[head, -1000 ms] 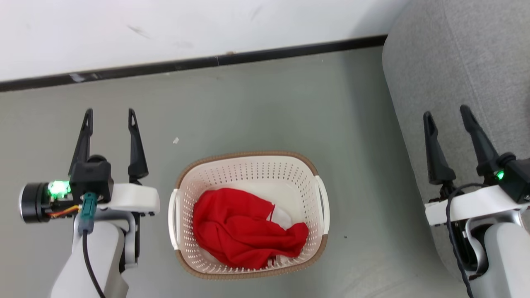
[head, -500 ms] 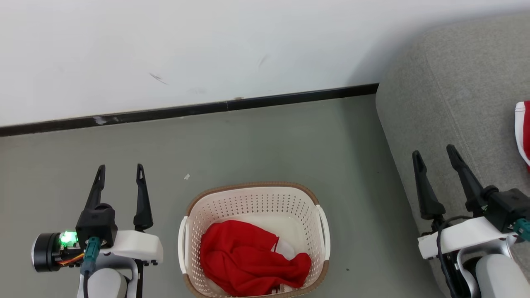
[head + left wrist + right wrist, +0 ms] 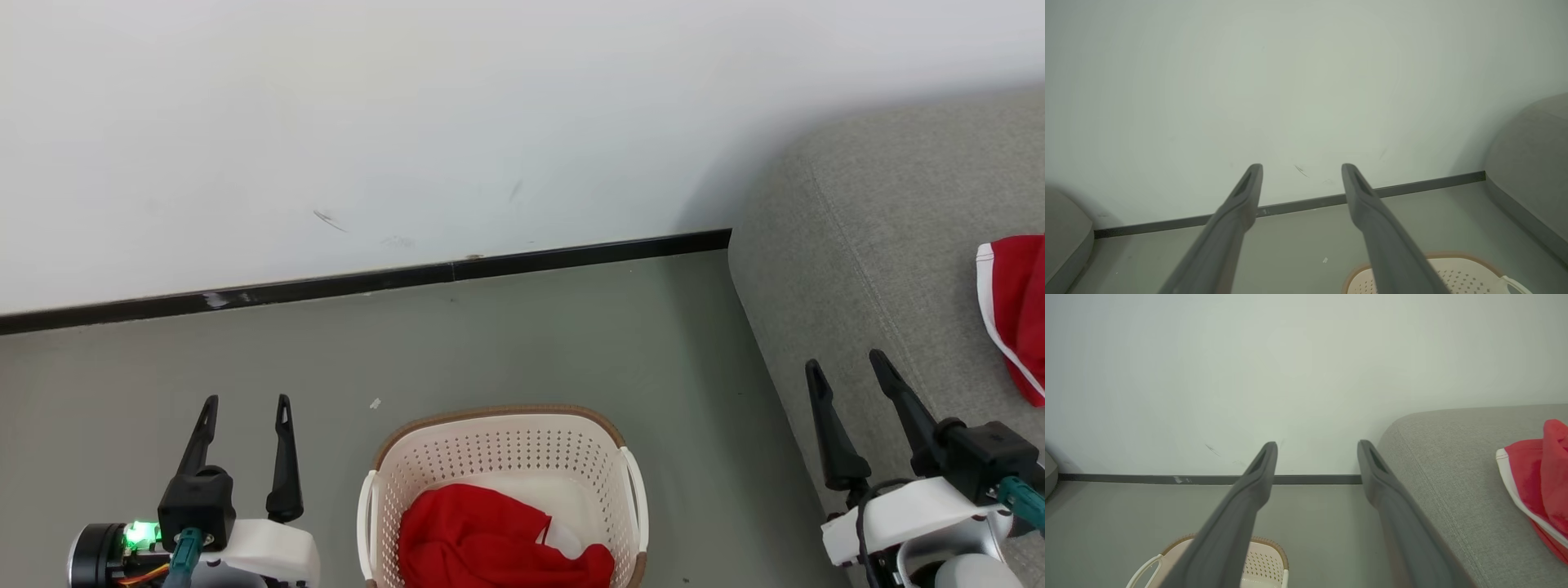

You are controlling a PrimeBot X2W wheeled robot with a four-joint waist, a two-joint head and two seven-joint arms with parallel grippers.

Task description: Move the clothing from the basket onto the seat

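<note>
White wall (image 3: pixel 408 122) — blk baseboard (image 3: pixel 367 282), floor (image 3: pixel 531 343).

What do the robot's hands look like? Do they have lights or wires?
The left gripper and right gripper each have two long black fingers tapering to points, with a narrow slot near each tip. Both sit on white wrist pieces. A green light glows by the left one, beside a teal plug; a black cable loops at the right.
</note>
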